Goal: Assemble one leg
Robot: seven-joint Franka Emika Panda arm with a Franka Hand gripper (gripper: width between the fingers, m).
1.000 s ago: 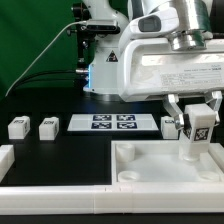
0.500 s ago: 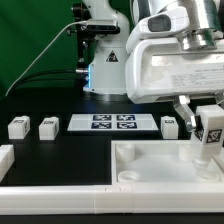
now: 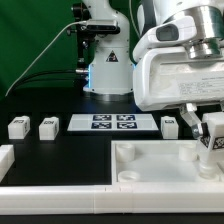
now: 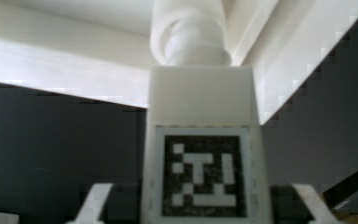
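Over the tray-like piece [image 3: 150, 160], exterior view's right corner, leg [image 3: 213, 142]: upright, long axis vertical.
gripper [image 3: 210, 122]: clamped on the leg's top end.
coming move: I judge straight down along that axis.

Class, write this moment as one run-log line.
hand: shut on leg | leg: at tray piece corner, contact unclear | loose legs: three

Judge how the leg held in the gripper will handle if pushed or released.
The leg looks like rigid moulded plastic, so it probably won't flex in the gripper. Its flat faces suggest it won't roll. Being taller than wide, with a narrower round end, it might tip if stood upright.
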